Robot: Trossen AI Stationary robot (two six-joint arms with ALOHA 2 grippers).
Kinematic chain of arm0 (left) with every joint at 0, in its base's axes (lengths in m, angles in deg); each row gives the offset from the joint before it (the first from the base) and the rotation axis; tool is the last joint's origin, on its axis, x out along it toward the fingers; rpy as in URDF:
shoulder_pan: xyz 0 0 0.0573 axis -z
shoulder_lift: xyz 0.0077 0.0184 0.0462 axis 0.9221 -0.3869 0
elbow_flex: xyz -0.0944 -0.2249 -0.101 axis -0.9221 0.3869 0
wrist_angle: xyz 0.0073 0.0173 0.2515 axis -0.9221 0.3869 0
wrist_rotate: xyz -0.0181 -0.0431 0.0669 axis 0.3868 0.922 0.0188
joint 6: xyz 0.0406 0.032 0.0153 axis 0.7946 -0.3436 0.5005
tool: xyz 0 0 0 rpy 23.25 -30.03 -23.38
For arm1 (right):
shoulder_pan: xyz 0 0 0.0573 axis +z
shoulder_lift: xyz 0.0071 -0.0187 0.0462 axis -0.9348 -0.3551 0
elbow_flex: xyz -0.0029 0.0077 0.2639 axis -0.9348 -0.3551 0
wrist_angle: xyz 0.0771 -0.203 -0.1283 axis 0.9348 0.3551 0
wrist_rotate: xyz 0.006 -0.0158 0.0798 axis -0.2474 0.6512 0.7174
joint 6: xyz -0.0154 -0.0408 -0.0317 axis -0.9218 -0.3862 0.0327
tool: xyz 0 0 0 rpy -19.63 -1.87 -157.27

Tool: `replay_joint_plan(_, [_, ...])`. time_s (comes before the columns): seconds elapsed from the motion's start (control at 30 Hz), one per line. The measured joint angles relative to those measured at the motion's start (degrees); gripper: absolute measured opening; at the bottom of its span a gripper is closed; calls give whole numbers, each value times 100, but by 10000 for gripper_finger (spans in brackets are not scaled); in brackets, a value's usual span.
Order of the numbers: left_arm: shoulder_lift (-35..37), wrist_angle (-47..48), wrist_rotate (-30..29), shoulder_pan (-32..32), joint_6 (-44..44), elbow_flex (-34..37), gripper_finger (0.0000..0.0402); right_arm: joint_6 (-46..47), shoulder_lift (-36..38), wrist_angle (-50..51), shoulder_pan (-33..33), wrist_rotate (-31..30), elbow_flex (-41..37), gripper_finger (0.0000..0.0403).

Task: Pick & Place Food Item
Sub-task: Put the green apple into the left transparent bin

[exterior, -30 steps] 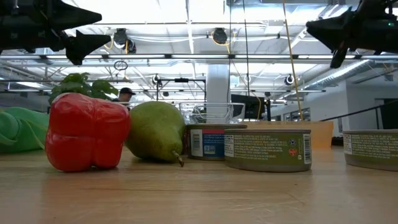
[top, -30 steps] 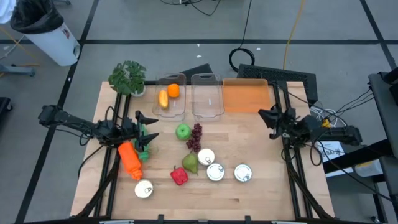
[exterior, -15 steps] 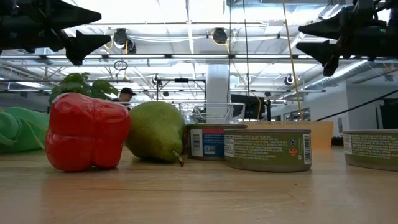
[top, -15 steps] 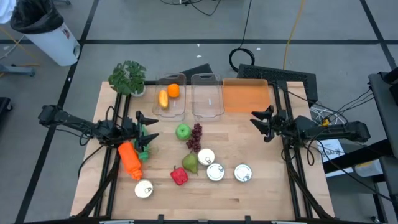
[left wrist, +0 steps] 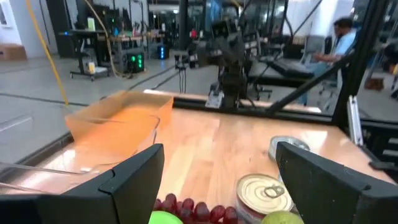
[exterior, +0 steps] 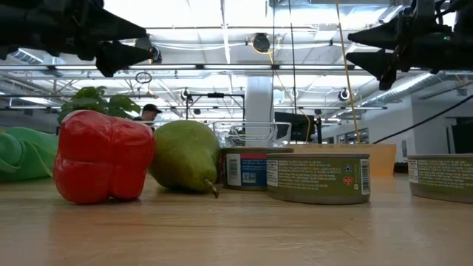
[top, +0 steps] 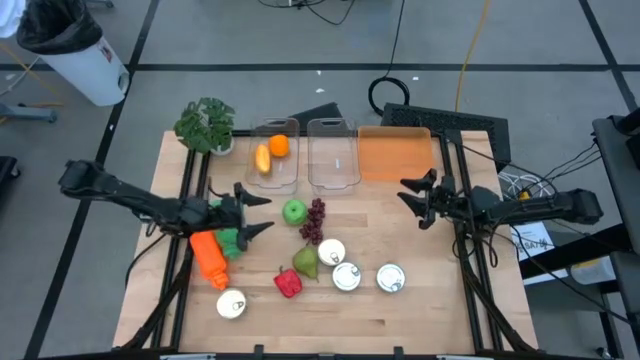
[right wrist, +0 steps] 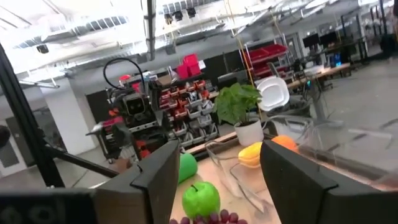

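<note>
Glossy round green apple (top: 293, 211) btwn clear tubs, knobbly grapes (top: 315, 219).

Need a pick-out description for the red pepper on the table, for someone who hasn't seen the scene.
Start at the wooden table seen from above and find the cluster of food and cans near its middle. The red pepper lies at the near edge of that cluster, just left of the pear. It is the only blocky red thing; the bottle farther left is long and orange.
</note>
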Motion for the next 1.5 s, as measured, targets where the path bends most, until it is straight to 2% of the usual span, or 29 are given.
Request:
replay_joint_plan(0.17, [-653,26,-73,-6,-235,-299,324,-156,-74,-363,0,22,0,204])
replay_joint_plan(0.33, [-1246,203,-146,-55,-217,-508,324,-158,-120,-50,-2,282,0,205])
replay_joint_plan(0.5, [-1766,209,-151,-376,-655,-585,324,-170,-205,206,-2,299,0,203])
replay_joint_plan(0.63, [-2139,250,-149,-669,-981,-658,323,-654,-255,99,-13,295,0,199])
replay_joint_plan(0.83, [-2635,261,-148,-876,-980,-859,323,-842,-253,-14,-13,295,0,198])
replay_joint_plan(1.17, [-3002,1604,-147,-1027,-983,-1469,323,-864,-255,53,-13,297,0,198])
replay_joint_plan(1.5, [-3211,1903,-149,-1027,-993,-1704,323,-858,-267,71,-13,306,0,199])
